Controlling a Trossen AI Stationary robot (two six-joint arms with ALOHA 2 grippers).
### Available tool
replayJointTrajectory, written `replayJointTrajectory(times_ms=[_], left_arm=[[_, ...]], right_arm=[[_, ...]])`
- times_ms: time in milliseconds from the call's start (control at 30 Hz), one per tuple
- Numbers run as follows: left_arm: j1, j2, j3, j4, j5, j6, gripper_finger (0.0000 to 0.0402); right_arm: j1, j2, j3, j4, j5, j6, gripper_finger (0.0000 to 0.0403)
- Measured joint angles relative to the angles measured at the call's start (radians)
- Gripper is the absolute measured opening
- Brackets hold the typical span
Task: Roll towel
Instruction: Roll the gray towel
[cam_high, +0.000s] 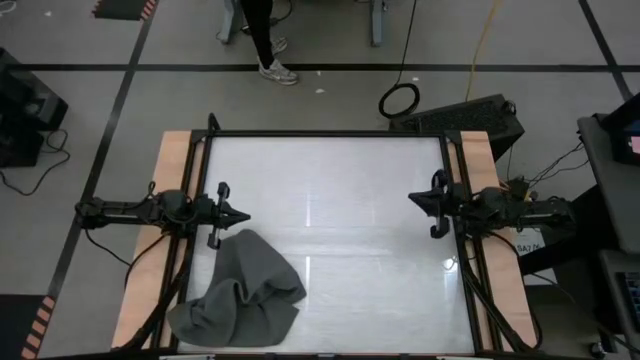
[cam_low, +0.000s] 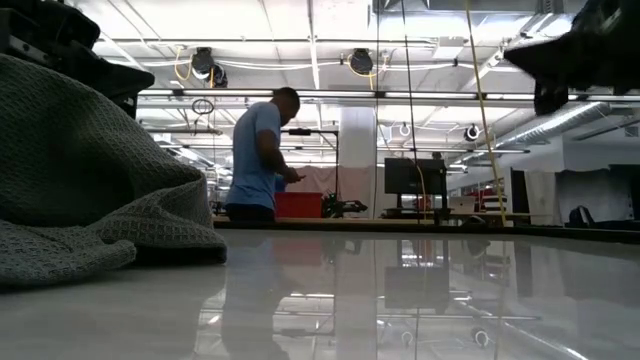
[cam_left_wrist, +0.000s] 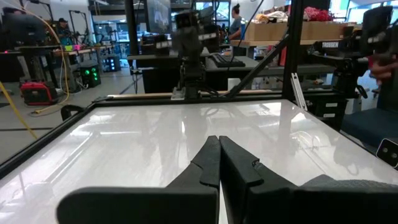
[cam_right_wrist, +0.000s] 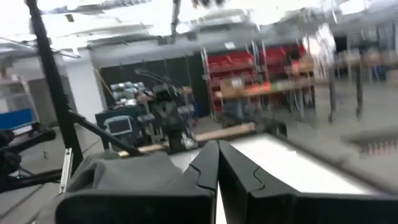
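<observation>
The dark grey towel (cam_high: 240, 292) lies crumpled in a heap on the white table, at the near left corner; in the low view it (cam_low: 90, 190) fills the left side, resting on the tabletop. My left gripper (cam_high: 243, 214) is shut and empty, above the table's left edge, just beyond the towel's far end. Its fingers (cam_left_wrist: 219, 163) point toward the table's right side. My right gripper (cam_high: 413, 198) is shut and empty at the table's right edge; the right wrist view shows it (cam_right_wrist: 217, 165).
The white table (cam_high: 330, 190) has a black frame and wooden side strips. A person stands on the floor beyond the far edge (cam_low: 262, 155). A black cable coil (cam_high: 399, 99) lies on the floor behind the table.
</observation>
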Motion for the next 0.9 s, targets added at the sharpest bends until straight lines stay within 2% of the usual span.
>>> replayJointTrajectory(times_ms=[233,500,600,767,900], left_arm=[[0.000,0.000,0.000,0.000,0.000,0.000,0.0002],[0.000,0.000,0.000,0.000,0.000,0.000,0.0002],[0.000,0.000,0.000,0.000,0.000,0.000,0.0002],[0.000,0.000,0.000,0.000,0.000,0.000,0.0002],[0.000,0.000,0.000,0.000,0.000,0.000,0.0002]], right_arm=[[0.001,0.133,0.264,-0.179,-0.002,-0.142,0.0001],[0.001,0.460,0.652,-0.478,-0.009,-0.159,0.0000],[0.001,0.587,0.800,-0.569,-0.045,-0.159,0.0000],[0.001,0.783,1.015,-0.669,-0.109,-0.159,0.0000],[0.004,0.912,1.160,-0.710,-0.113,-0.157,0.0000]])
